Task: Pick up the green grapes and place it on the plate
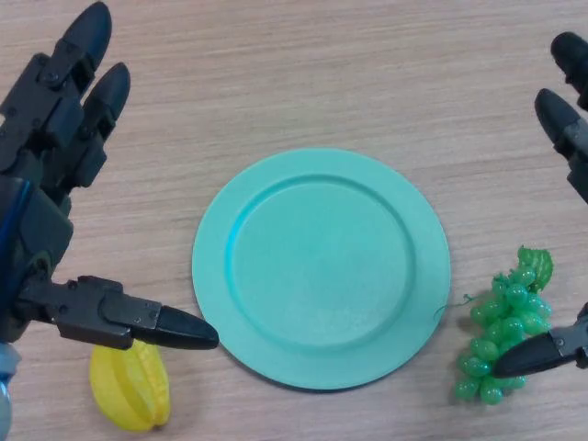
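A bunch of green grapes (507,322) lies on the wooden table just right of a round teal plate (321,266), which holds nothing. My right hand (567,115) comes in at the right edge, open, fingers straight above the grapes and its thumb (542,352) high over the bunch's lower right side. It does not grip the grapes. My left hand (55,138) is open at the left, fingers pointing up, thumb (138,317) stretched toward the plate's left rim.
A yellow starfruit (130,387) lies at the lower left, just under my left thumb. The wooden table (312,73) stretches beyond the plate.
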Robot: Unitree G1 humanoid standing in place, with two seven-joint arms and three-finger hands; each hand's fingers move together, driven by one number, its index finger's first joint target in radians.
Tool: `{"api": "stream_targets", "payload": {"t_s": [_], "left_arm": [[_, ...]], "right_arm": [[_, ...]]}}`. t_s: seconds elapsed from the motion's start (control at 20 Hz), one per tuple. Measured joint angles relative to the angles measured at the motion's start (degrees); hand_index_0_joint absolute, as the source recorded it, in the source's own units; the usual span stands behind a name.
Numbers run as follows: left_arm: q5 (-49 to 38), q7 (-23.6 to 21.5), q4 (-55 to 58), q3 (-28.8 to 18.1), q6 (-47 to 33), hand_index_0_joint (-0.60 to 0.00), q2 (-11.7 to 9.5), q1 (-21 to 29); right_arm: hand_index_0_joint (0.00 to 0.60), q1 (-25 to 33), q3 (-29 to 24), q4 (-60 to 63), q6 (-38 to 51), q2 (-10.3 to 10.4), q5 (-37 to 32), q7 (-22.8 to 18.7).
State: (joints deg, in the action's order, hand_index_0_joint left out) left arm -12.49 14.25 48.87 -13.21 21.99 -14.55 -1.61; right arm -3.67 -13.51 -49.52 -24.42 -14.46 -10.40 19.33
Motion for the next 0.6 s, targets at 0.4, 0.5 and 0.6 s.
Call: {"api": "stream_targets", "payload": {"t_s": [0.4, 0.5, 0.6], "left_arm": [[-0.1, 0.0, 0.0, 0.0, 0.0, 0.0, 0.0, 1.4], [-0.1, 0.0, -1.0, 0.0, -0.2, 0.0, -0.1, 1.4], [-0.1, 0.0, -3.1, 0.0, -1.4, 0.0, -0.1, 1.4]], "right_arm": [[0.0, 0.4, -0.2, 2.3, 1.9, 0.1, -0.1, 0.6], [0.0, 0.9, -0.2, 4.1, 3.3, 0.0, -0.1, 0.6], [0.0, 1.1, -0.2, 8.0, 7.1, -0.1, 0.0, 0.9]]}}
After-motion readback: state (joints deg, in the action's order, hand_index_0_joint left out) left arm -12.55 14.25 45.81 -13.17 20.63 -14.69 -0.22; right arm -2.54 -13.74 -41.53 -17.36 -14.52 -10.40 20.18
